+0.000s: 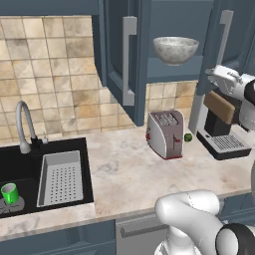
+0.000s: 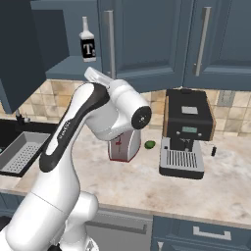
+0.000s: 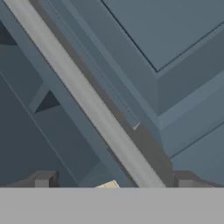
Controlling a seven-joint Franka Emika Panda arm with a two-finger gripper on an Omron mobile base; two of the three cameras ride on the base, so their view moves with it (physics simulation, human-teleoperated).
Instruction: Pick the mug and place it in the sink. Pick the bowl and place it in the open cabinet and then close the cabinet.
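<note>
jaws: while they stood wide open and empty, the cabinet (image 3: 175,65) handle (image 3: 87,100) ran diagonally between them
bowl (image 1: 175,50): sat on the cabinet shelf

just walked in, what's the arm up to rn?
The mug already sits in the sink, and the bowl rests on the shelf of the open cabinet. The gripper is open and empty, up close to a cabinet door with its long silver handle running between the fingertips. Closing the cabinet looks like the one step left.
</note>
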